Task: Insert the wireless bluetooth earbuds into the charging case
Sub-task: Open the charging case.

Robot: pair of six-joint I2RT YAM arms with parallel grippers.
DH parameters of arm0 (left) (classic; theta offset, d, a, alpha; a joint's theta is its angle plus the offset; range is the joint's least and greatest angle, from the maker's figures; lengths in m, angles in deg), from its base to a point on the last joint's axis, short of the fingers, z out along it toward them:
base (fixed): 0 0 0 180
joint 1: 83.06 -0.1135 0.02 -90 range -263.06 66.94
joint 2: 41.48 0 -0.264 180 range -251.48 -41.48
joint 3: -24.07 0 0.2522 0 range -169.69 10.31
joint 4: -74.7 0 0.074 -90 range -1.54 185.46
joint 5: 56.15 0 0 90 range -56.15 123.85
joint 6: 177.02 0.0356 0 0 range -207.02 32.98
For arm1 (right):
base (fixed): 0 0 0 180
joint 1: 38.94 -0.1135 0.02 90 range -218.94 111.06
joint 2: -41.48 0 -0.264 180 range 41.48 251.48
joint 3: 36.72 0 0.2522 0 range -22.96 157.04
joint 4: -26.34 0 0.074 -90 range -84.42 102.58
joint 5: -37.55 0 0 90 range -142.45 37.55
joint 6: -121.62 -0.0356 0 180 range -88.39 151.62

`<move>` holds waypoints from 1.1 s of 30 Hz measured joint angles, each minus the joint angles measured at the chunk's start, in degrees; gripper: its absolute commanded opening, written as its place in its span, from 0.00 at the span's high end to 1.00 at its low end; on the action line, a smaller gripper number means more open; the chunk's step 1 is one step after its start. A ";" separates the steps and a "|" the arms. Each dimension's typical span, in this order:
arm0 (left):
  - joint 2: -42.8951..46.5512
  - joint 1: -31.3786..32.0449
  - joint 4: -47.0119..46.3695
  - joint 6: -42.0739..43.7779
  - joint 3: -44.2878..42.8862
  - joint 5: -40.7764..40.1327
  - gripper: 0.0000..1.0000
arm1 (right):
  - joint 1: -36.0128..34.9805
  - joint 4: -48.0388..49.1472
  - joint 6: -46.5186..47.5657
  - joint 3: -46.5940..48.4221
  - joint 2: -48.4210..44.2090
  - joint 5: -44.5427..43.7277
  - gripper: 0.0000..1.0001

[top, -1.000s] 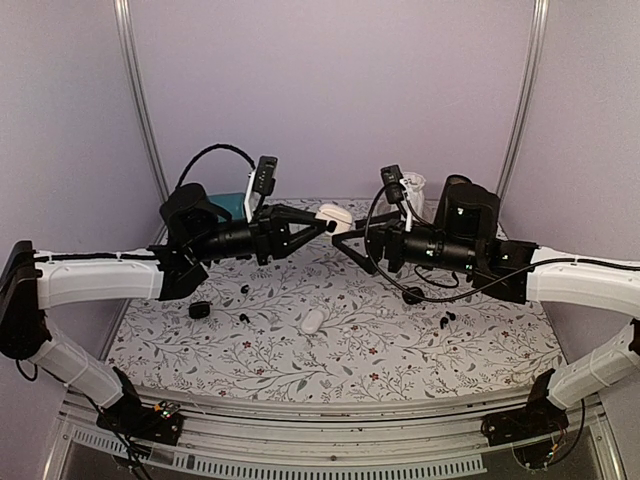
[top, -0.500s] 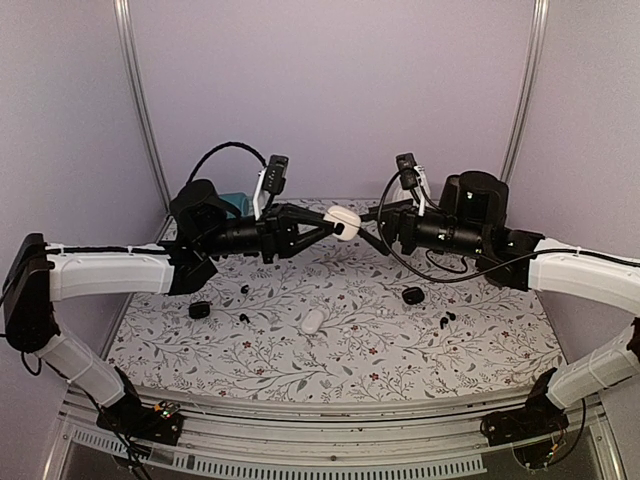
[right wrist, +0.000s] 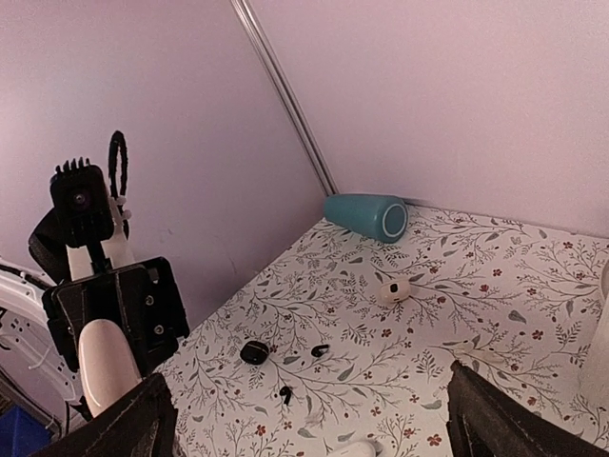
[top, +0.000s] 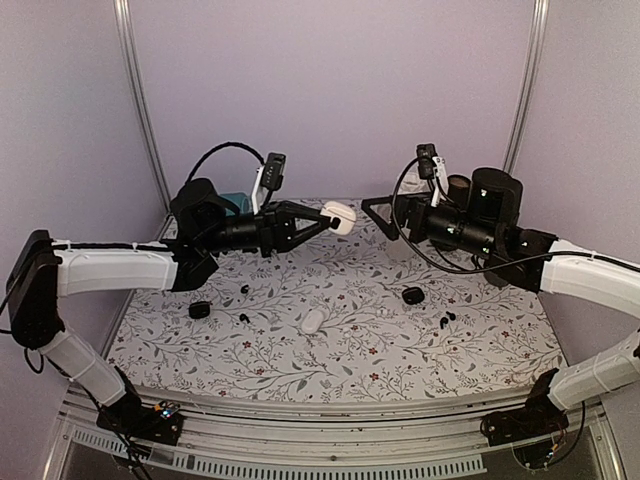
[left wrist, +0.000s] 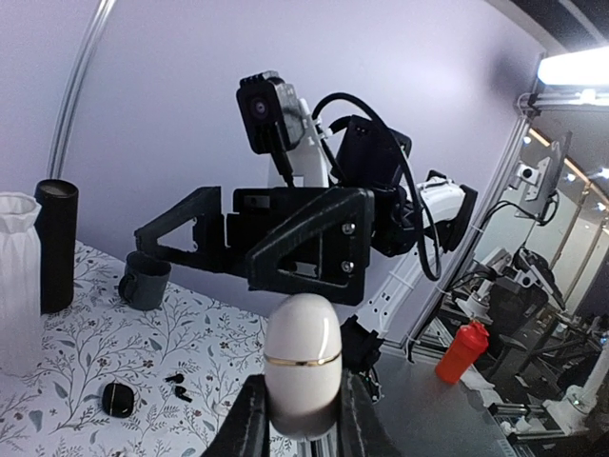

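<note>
Where the two arms face each other at upper centre of the overhead view, pinched in the left gripper [top: 334, 221]: a white charging case [top: 341, 217], up clear of the floral table [top: 330, 370]. In the left wrist view, upright at lower centre between both fingers [left wrist: 249, 419], lid shut along a thin gold seam.

Just right of the case and not touching it: the right gripper [top: 375, 210], spread wide with nothing between. Confirmed in the right wrist view, with its own fingers [right wrist: 122, 424] far apart at the two lower corners.

Down on the table: the wireless bluetooth earbuds [top: 245, 290]. Two black buds left of centre, one above the other, just right of a black case [top: 199, 310]. Another pair of buds [top: 447, 318] right of centre, down and to the right of a second black case [top: 412, 295]. Between the two groups, at centre: a second white case [top: 312, 321], closed.

At upper left, behind the left arm: a teal cylinder [top: 235, 203], lying on its side as seen from the right wrist.

At far left of the left wrist view: a white vase [left wrist: 17, 281] and a black cylinder [left wrist: 55, 243], upright side by side, with a dark cup [left wrist: 145, 286] to their right.
</note>
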State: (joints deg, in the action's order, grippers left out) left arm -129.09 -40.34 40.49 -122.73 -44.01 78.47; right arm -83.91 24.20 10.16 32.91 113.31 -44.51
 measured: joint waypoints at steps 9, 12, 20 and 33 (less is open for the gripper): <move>-2.58 -0.63 -0.66 -1.97 -0.61 0.39 1.00 | -0.04 2.95 0.09 -1.20 -1.70 2.86 0.03; -3.48 -0.63 -0.79 -2.34 -1.29 0.81 1.00 | -0.42 4.04 0.39 -1.20 -1.57 5.51 0.04; -4.09 -0.63 -2.29 -3.52 -2.75 1.60 1.00 | -1.22 4.28 1.68 -1.07 1.90 10.38 0.04; -4.39 -1.01 -2.89 -3.48 -3.04 5.31 1.00 | -0.02 2.93 -0.81 -0.35 2.12 10.62 0.03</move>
State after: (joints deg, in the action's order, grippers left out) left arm -133.49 -41.35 37.61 -126.20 -47.05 83.79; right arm -83.93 27.13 9.35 32.57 115.44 -33.89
